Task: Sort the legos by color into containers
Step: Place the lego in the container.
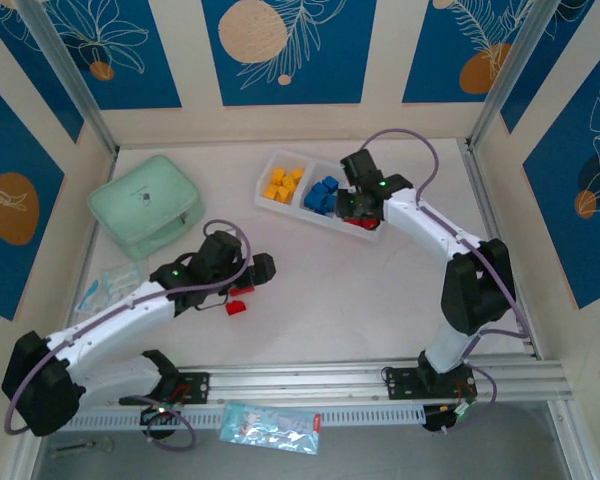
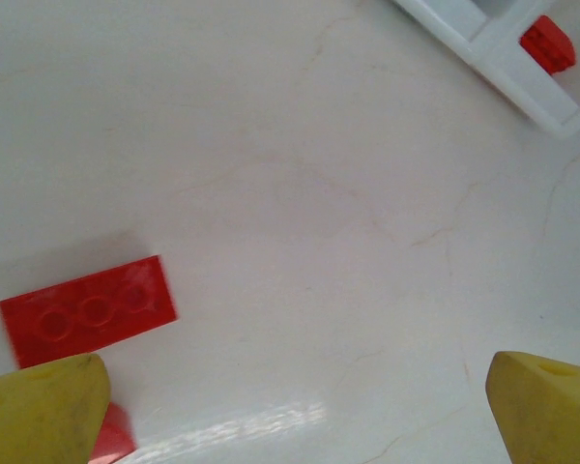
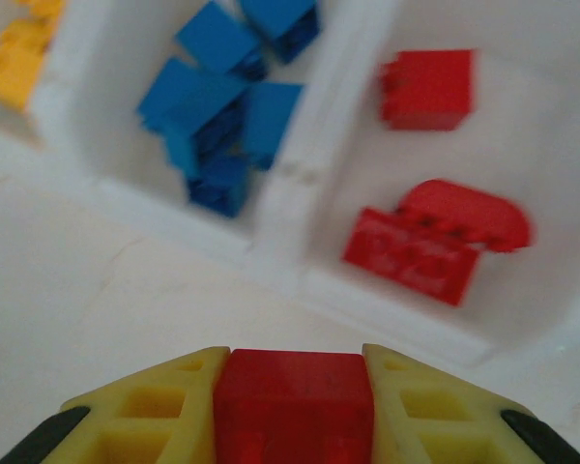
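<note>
Right end effector [image 3: 290,382] pinching a chunky red lego [image 3: 292,411]; left end effector [image 2: 295,401] spread wide, flat studded red brick [image 2: 89,309] at its 10 o'clock.

You have bright, even, diffuse light from above in the top view: the counter [image 1: 360,290] reads pale, the arms throw only faint, soft shadows, and the frame posts [image 1: 65,75] lean outward toward the corners. In the left wrist view, a white glare streak lies low on the counter, the flat red brick [image 2: 87,311] carries a soft grey fringe along its upper edge, and the left fingers [image 2: 39,411] look soft. In the right wrist view, the tray [image 3: 324,145] with its blue legos [image 3: 217,106] and red legos [image 3: 416,246] is blurred; the red block [image 3: 295,401] between the right fingers [image 3: 164,416] is somewhat sharper.
</note>
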Controlling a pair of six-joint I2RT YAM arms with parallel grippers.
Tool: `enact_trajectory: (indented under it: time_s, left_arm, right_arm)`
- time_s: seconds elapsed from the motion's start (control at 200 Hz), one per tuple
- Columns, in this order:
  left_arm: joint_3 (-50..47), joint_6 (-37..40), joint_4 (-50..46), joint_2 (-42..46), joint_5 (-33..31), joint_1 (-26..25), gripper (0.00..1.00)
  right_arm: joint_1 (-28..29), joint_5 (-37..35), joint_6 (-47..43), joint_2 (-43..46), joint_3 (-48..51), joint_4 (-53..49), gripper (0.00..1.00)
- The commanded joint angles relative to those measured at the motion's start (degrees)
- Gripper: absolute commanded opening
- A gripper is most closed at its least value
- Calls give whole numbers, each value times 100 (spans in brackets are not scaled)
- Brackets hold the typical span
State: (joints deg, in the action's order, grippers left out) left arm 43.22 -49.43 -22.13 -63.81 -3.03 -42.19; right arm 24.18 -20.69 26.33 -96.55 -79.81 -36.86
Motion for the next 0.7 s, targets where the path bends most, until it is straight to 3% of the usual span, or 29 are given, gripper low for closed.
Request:
enact_trajectory:
  time_s: [0.0,0.35,0.505,0.695]
  left_arm:
    - [299,74,484,-327,232,-129,99]
    - [739,232,640,-1012,273,-221,99]
    - [784,316,564,-997,135,-214,99]
    - [819,441,380,-916,-4,-192,99]
  right_arm:
    - [-327,-16,-162,-157,-94,54,32]
    - [-943,-158,-412,-1578,-1319,-58,33]
    - [-1055,-162,-515,-1893,-1751,-241,43]
    - [-1028,125,-569,-1601,-1647,-170,55]
